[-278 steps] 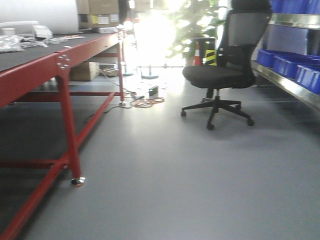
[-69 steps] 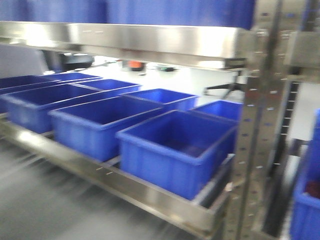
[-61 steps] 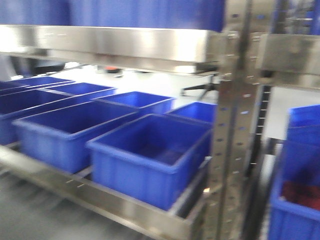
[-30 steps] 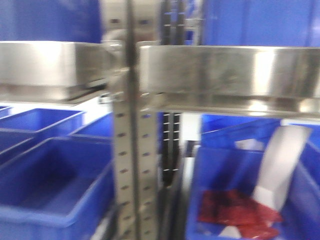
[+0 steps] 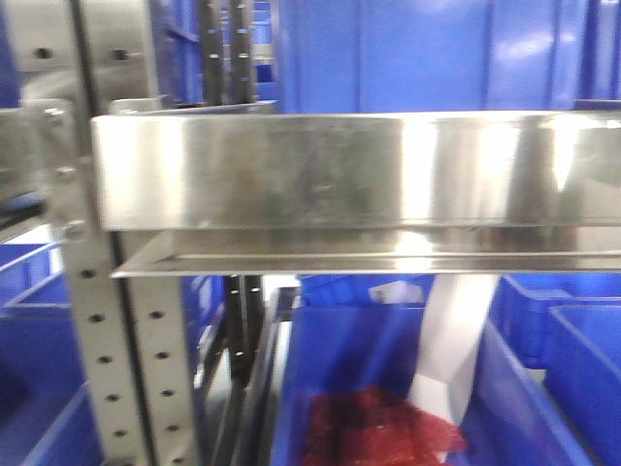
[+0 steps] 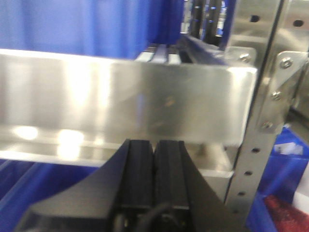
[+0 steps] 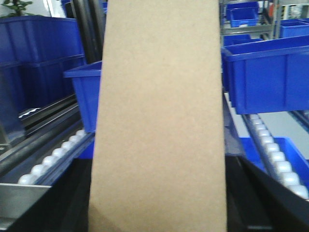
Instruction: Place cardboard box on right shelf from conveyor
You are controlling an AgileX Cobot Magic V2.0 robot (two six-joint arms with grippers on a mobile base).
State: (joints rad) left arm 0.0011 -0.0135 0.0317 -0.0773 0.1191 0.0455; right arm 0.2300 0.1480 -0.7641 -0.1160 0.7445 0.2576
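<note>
Matt tan cardboard box (image 7: 159,121); glossy steel right shelf (image 5: 349,170); blue plastic bins (image 7: 263,77)

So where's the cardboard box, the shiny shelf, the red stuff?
cardboard box (image 7: 159,121): right wrist view, tan front face.
shiny shelf (image 5: 340,170): front view, raised front lip.
red stuff (image 5: 374,432): front view, its bottom edge.

Left gripper (image 6: 154,145), wrist view: two matte black, rectangular finger pads (image 6: 137,169) with squared tips, divided by a thin seam, were flanked by smooth, sloping black housing (image 6: 82,198); a thin dark cable (image 6: 145,211) curved at their base. Right gripper (image 7: 159,198), wrist view: only dark, matte black finger bodies (image 7: 72,198) showed at the lower corners.
</note>
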